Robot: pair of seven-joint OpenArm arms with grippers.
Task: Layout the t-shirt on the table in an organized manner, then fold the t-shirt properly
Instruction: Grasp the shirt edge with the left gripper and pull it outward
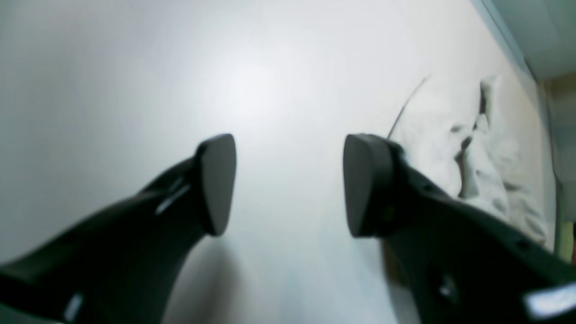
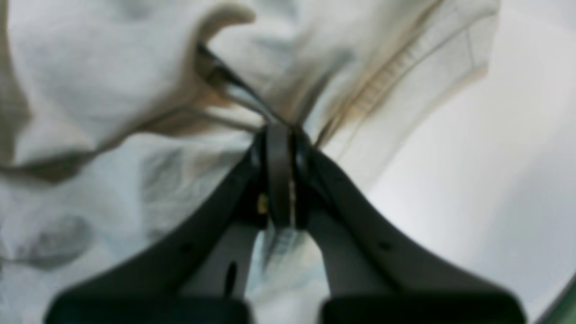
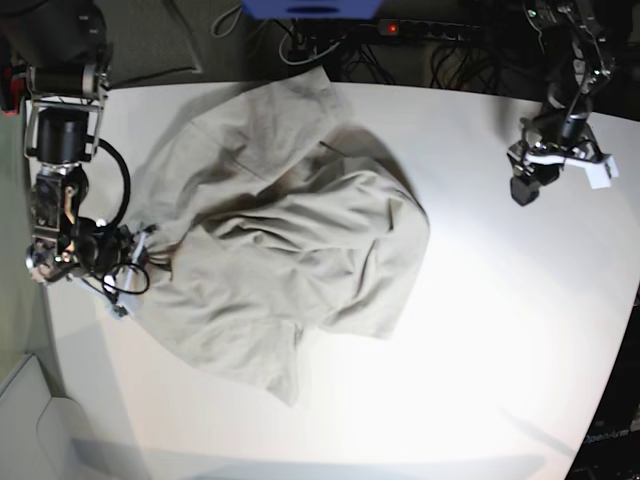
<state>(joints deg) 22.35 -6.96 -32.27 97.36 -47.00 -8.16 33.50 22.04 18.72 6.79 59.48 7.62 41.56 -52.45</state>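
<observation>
T-shirt [image 3: 280, 250]: lay crumpled and partly bunched on the left half of the table [image 3: 500, 330], one end reaching the far edge, a narrower flap pointing toward the near side. Deep folds ran across its middle.
Table: white, bare over its right and near portions.
Right gripper [image 2: 280, 130]: jaws pressed together on a pinch of the t-shirt's left edge; in the right wrist view, creases fanned out from the pinch point. Seen in the base view at the table's left edge [image 3: 140, 250].
Fabric at pinch: a hem or seam with stitching appeared just right of the fingertips, though the view was blurred and which hem it was could not be told.
Left gripper [image 1: 289, 184]: jaws apart, nothing between them, only bare table beneath. In the base view it sat over the far right of the table [image 3: 525, 185], well apart from the t-shirt.
Left wrist view: the t-shirt [image 1: 472, 148] showed at right, beyond the right finger.
</observation>
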